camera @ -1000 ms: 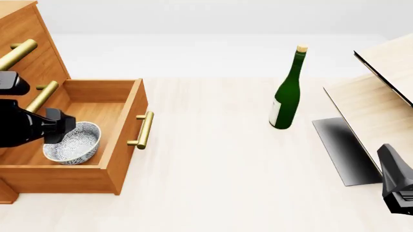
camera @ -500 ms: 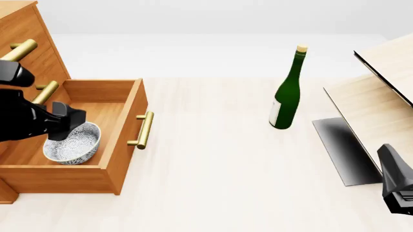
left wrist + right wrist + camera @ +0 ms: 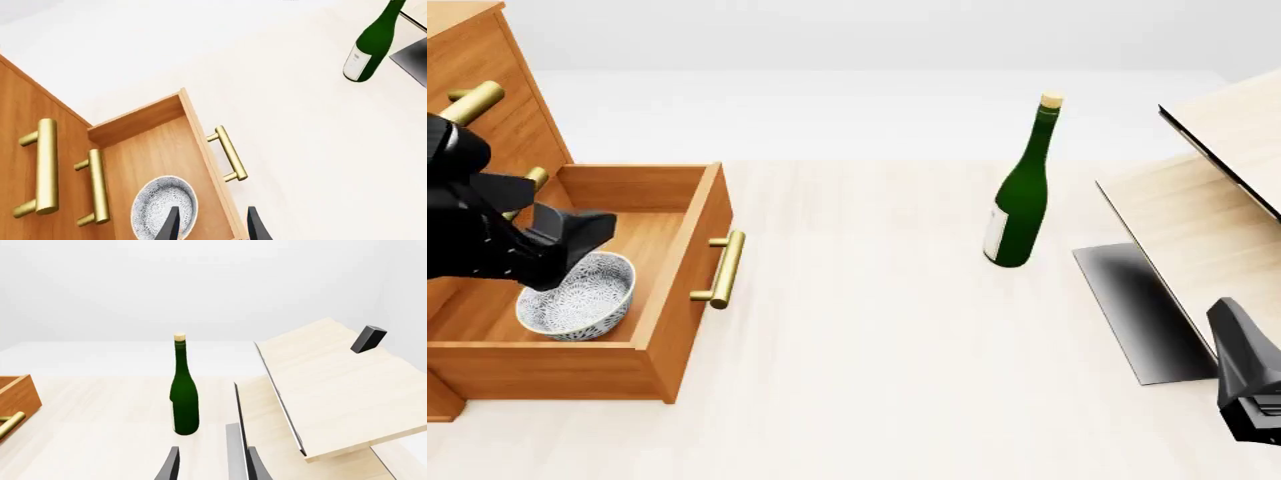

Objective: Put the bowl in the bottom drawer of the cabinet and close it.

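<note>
The speckled white bowl [image 3: 577, 300] sits upright on the floor of the bottom drawer [image 3: 689, 290], which is pulled well out of the orange-brown cabinet [image 3: 487, 75]. My left gripper [image 3: 585, 233] hovers just above the bowl's far rim, open, holding nothing. In the left wrist view the bowl [image 3: 163, 204] lies inside the drawer [image 3: 150, 150], with the short brass handle [image 3: 228, 153] on the drawer front and my open left gripper [image 3: 212, 229] over the drawer's front wall. My right gripper [image 3: 212, 467] is open and empty, low at the right edge of the table.
A green wine bottle [image 3: 1022, 190] stands mid-table to the right. A pale wood structure with a dark panel [image 3: 1214, 220] fills the far right. Two longer brass handles [image 3: 45, 165] stick out of the upper drawers above the open one.
My left gripper has lifted up and slightly right, away from the bowl, which stays put in the drawer. The right arm has not moved.
</note>
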Controlling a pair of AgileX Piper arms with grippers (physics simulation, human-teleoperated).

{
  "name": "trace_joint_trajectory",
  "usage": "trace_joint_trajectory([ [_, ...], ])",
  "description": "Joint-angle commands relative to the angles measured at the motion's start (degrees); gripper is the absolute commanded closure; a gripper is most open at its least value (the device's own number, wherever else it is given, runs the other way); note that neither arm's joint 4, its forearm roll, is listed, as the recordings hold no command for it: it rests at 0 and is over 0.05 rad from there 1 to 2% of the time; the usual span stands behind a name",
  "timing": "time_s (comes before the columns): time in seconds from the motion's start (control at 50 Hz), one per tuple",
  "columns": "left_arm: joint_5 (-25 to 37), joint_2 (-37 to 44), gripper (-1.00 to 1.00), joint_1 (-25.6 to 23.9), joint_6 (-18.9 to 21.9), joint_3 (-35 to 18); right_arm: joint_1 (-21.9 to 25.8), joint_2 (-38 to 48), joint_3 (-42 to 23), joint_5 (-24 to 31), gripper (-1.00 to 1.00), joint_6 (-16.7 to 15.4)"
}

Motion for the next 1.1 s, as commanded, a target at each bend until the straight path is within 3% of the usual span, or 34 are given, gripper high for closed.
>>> trace_joint_trajectory([
  [0.02, -3.0, 1.35, -1.0, -2.21, 3.97, 0.19, 0.0, 0.02, 0.0, -0.01, -1.0, -0.01],
  [0.28, -6.1, 6.28, -1.0, -8.03, 8.25, 0.56, 0.0, 0.02, 0.0, -0.01, -1.0, -0.01],
  [0.8, -10.0, 4.65, -1.0, -15.47, 18.23, 1.71, 0.0, 0.02, 0.0, -0.01, -1.0, -0.01],
  [1.0, -10.43, 9.43, -1.0, -21.18, 18.05, 0.59, 0.0, 0.02, 0.0, -0.01, -1.0, -0.01],
  [1.1, -11.28, 10.03, -1.0, -21.63, 18.69, 0.86, 0.0, 0.02, 0.0, -0.01, -1.0, -0.01],
])
